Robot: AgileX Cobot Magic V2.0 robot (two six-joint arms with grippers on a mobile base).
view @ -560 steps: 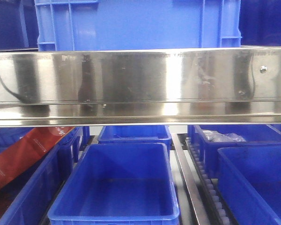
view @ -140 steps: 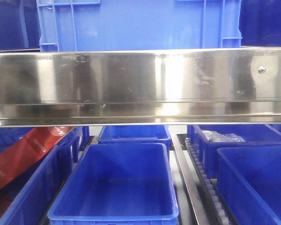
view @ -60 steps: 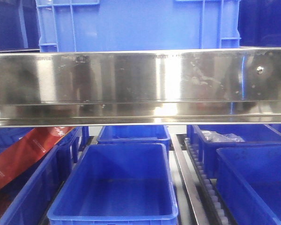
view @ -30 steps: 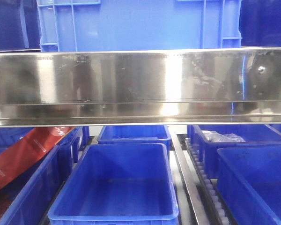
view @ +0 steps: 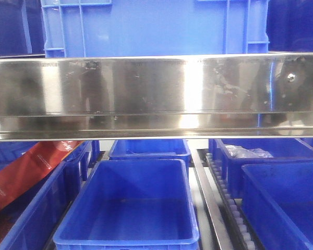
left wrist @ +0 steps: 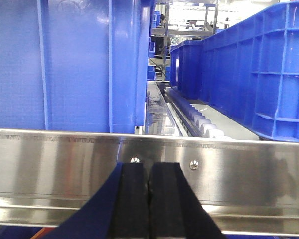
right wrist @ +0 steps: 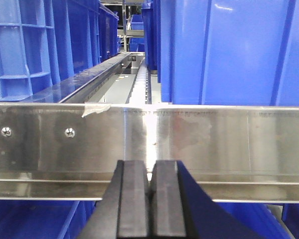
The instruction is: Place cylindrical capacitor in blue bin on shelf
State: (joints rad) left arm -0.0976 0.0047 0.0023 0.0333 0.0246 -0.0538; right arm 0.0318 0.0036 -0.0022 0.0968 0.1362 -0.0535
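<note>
The shelf's shiny steel front rail point(view: 156, 94) runs across the whole front view. Below it, in the middle, sits the plain blue bin point(view: 141, 179), and I see nothing lying in it. The cylindrical capacitor is out of view in every frame. My left gripper point(left wrist: 149, 167) is shut, its black pads pressed together just in front of the rail point(left wrist: 239, 169). My right gripper point(right wrist: 150, 164) is shut too, close to the same rail point(right wrist: 229, 144). Nothing shows between either pair of pads. Neither gripper appears in the front view.
A tall ribbed blue crate point(view: 156, 26) stands on the level above the rail. The left bin holds a red packet point(view: 26, 174). On the right, a bin holds a clear bag point(view: 248, 152), beside a roller track point(view: 235, 213). More blue bins flank the middle one.
Only the reflections in the steel rail have shifted, near both its ends. The bins and their contents stay as they were.
</note>
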